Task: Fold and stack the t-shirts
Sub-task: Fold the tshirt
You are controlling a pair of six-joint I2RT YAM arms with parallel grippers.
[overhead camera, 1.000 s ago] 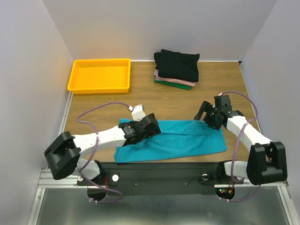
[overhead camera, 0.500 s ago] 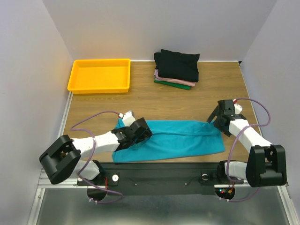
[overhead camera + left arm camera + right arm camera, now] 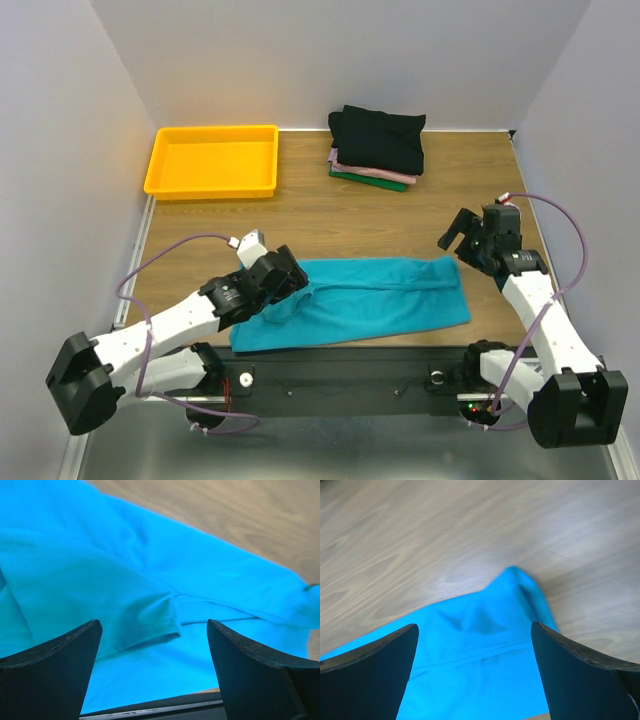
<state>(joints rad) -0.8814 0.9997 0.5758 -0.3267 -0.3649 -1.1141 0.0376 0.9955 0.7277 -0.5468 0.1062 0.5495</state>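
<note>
The teal t-shirt (image 3: 370, 300) lies folded into a long strip along the table's near edge. It fills the left wrist view (image 3: 125, 580), where a folded sleeve hem shows, and the lower part of the right wrist view (image 3: 480, 665). My left gripper (image 3: 285, 278) is open and empty, just above the shirt's left end. My right gripper (image 3: 463, 235) is open and empty, raised above the shirt's right end. A stack of folded t-shirts stands at the back: a black one (image 3: 380, 138) on top, a pale pink one (image 3: 372, 175) under it, and a dark green one (image 3: 370, 182) at the bottom.
A yellow plastic tray (image 3: 160, 172) stands at the back left. White walls close in the left, back and right sides. The table's black front rail (image 3: 340, 375) runs just below the teal shirt.
The left arm has drawn back to the left and the shirt's left end has shifted with it. The right gripper has lifted off the shirt's right end and moved up and right.
</note>
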